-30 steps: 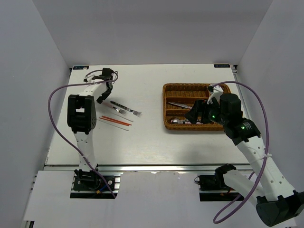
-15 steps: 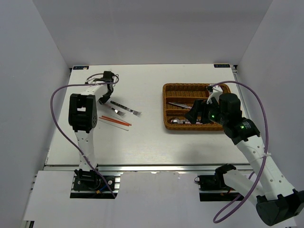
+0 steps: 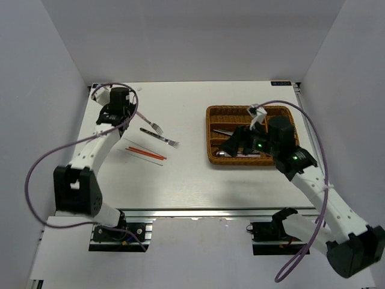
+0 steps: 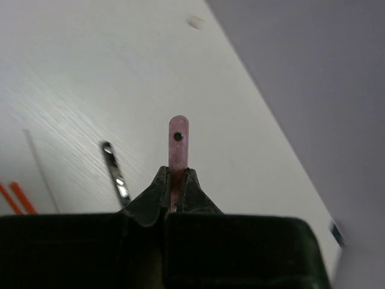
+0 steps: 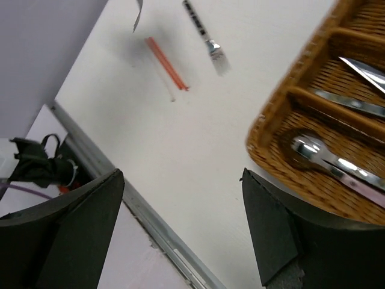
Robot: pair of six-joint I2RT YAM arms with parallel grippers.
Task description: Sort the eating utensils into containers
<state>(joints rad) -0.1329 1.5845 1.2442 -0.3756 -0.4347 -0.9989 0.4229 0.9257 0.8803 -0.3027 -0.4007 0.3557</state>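
Observation:
My left gripper point(image 3: 128, 109) point(image 4: 175, 176) is shut on the pink handle of a fork point(image 4: 178, 135). The fork point(image 3: 150, 123) hangs above the table's far left. Below it lie a dark-handled fork point(image 3: 161, 138) point(image 4: 115, 173) point(image 5: 204, 31), two red chopsticks point(image 3: 146, 153) point(image 5: 166, 61) and two thin white chopsticks point(image 4: 37, 165). The brown wicker tray point(image 3: 240, 109) point(image 5: 278, 120) stands on the right, with a spoon point(image 5: 325, 158), a knife point(image 5: 361, 69) and another metal utensil point(image 5: 349, 103) in its long sections. My right gripper point(image 3: 230, 146) point(image 5: 182, 174) hovers open and empty over the tray's near-left corner.
Grey walls enclose the white table on three sides. A metal rail point(image 3: 192, 211) point(image 5: 150, 223) runs along the near edge. A purple cable point(image 3: 36, 174) loops beside the left arm, and another point(image 3: 322, 150) loops over the right arm.
My left gripper has shut on the pink-handled fork and lifted it off the table towards the far left. The right gripper has shifted left along the tray, still open.

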